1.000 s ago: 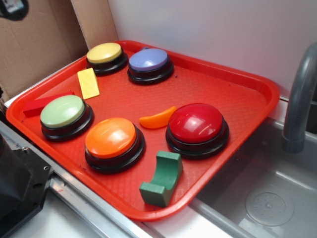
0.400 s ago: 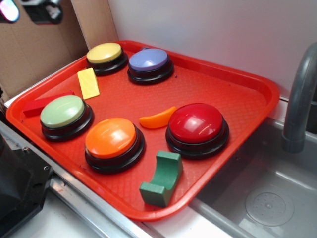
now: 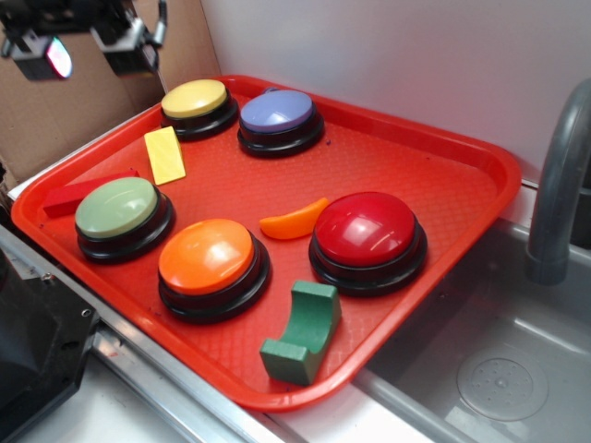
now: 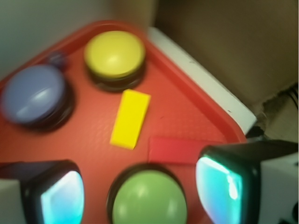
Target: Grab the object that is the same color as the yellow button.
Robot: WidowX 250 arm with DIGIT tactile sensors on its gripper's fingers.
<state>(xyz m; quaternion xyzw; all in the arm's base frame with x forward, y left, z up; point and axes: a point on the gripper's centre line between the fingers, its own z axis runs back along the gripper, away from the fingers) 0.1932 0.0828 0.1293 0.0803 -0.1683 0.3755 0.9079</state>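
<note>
The pale-yellow flat block [image 3: 164,154] lies on the red tray [image 3: 406,175], just in front of the yellow button [image 3: 195,100] at the tray's far left corner. In the wrist view the same block [image 4: 130,118] sits below the yellow button [image 4: 114,54]. My gripper [image 3: 90,44] hangs high at the top left, well above the tray's left edge. It is open and holds nothing. Its two fingers [image 4: 222,186] frame the pale green button [image 4: 148,198] in the wrist view, where the gripper [image 4: 140,191] stays far above the tray.
On the tray also stand a purple button [image 3: 278,113], an orange button [image 3: 207,257] and a large red button [image 3: 366,231]. A red bar [image 3: 83,192], an orange crescent [image 3: 294,221] and a green arch block [image 3: 303,332] lie there too. Cardboard [image 3: 65,101] backs the left; a sink [image 3: 499,369] and faucet [image 3: 559,185] are right.
My gripper has come into the exterior view at the top left, moving right and down towards the tray's far left corner. Nothing on the tray has shifted.
</note>
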